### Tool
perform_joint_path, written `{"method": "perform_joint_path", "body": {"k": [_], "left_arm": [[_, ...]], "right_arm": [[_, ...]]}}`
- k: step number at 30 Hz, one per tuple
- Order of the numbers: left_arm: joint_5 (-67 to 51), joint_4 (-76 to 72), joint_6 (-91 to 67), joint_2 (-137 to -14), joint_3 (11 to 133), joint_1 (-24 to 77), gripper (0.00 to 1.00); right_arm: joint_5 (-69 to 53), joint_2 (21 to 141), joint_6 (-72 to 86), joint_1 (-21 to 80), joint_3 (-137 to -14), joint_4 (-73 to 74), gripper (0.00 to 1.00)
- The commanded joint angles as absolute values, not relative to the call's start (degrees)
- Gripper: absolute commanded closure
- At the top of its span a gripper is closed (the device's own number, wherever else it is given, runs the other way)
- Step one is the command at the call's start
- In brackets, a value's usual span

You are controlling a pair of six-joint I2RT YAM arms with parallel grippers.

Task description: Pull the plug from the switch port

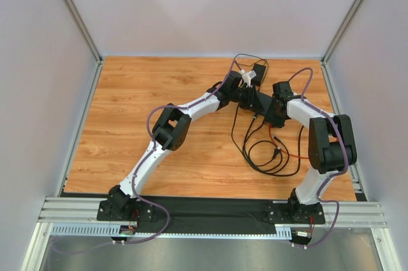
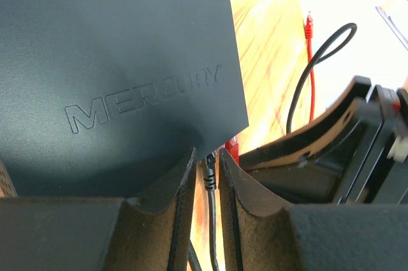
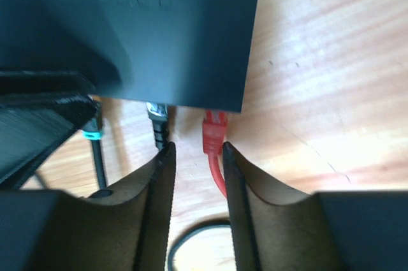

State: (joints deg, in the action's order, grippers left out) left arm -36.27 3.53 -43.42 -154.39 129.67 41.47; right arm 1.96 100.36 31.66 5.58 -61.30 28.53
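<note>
Right wrist view: red plug (image 3: 215,129) at port edge of switch (image 3: 159,29), seemingly seated, so pull not done. Right gripper (image 3: 197,150) fingers apart, straddling plug's tail, no clamp. Left gripper (image 2: 207,156) at switch, narrow gap around black cord (image 2: 209,178); grip unclear. Remaining: clamp plug, draw out.

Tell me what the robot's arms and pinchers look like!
The left arm and right arm are smooth white tubes joined by chunky black joints, with a purple cable running along each. The left gripper and right gripper each have two dark, curved fingers with a rough, felt-like face. No markings show.
</note>
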Motion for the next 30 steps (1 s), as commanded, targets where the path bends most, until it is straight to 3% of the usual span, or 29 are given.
{"method": "perform_joint_path", "body": {"k": [1, 7, 11, 14, 23, 30], "left_arm": [[-36.74, 4.57, -43.42, -154.95, 128.58, 41.4, 0.71], [-36.74, 4.83, -43.42, -155.04, 128.5, 41.4, 0.71], [-36.65, 4.83, -43.42, -155.04, 128.5, 41.31, 0.71], [-36.56, 4.75, -43.51, -155.13, 128.58, 41.22, 0.71], [-36.83, 4.66, -44.03, -155.65, 128.85, 41.13, 0.71], [-38.06, 3.26, -43.95, -153.21, 127.8, 40.78, 0.71]], "right_arm": [[15.99, 101.51, 29.09, 8.08, -64.6, 36.12, 0.65], [16.17, 102.39, 28.92, 8.35, -64.78, 36.65, 0.73], [15.12, 102.48, 28.48, 8.61, -64.43, 36.83, 0.94], [14.06, 102.04, 27.51, 10.01, -63.99, 36.82, 1.0], [3.52, 97.91, 28.21, 10.28, -60.29, 35.59, 1.0], [8.09, 88.88, 26.81, 10.28, -65.3, 39.99, 1.0]]}}
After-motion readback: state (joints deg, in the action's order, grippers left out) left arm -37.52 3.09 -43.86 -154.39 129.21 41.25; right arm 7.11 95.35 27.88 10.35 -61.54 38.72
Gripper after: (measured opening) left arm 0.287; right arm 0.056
